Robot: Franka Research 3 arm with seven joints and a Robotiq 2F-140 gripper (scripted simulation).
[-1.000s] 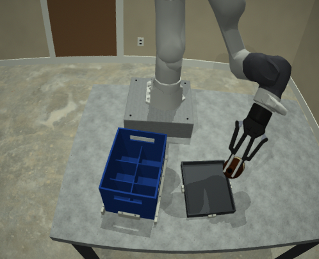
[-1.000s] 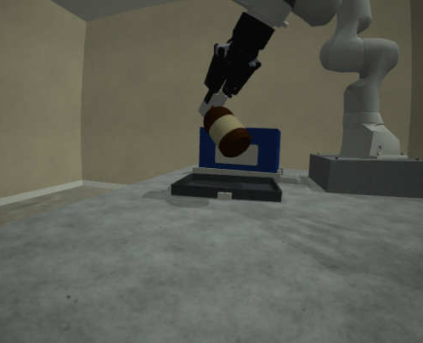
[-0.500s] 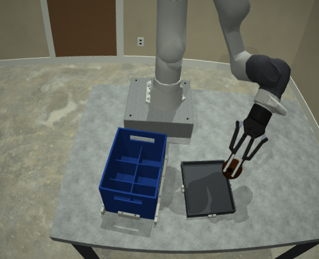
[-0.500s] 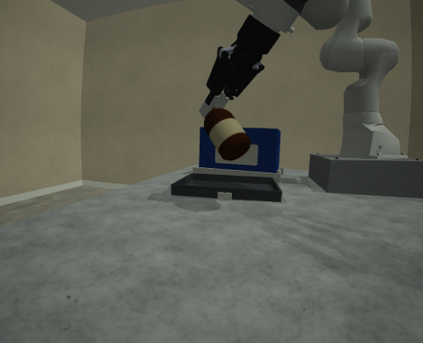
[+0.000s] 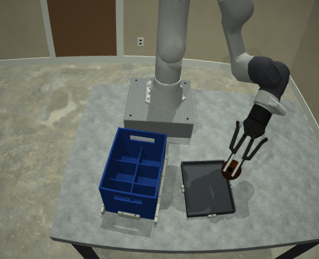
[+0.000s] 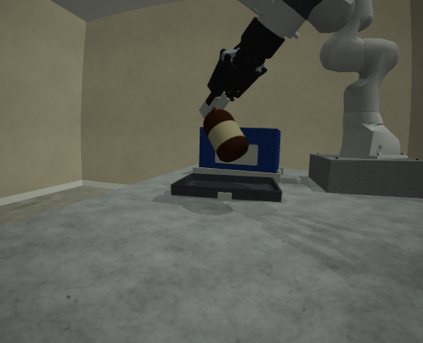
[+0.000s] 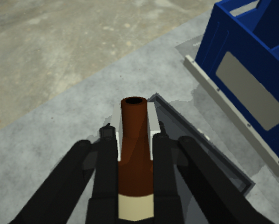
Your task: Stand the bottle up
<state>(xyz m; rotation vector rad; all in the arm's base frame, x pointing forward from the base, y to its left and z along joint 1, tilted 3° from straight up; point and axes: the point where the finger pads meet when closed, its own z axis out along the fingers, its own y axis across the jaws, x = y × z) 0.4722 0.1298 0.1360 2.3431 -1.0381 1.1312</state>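
Observation:
My gripper [image 5: 233,167] is shut on the neck of a brown bottle [image 6: 224,134] with a cream label and holds it tilted in the air, base lower than the neck. The bottle [image 5: 232,170] hangs above the far right corner of the dark tray [image 5: 208,188], clear of it. In the wrist view the bottle's neck [image 7: 135,145] sits between my fingers, with the tray's corner [image 7: 200,145] below. The blue crate [image 5: 134,171] stands left of the tray.
The robot's grey base block [image 5: 160,110] stands behind the crate. The crate shows behind the tray [image 6: 227,188] in the exterior view. The table's right edge lies to the right of the tray.

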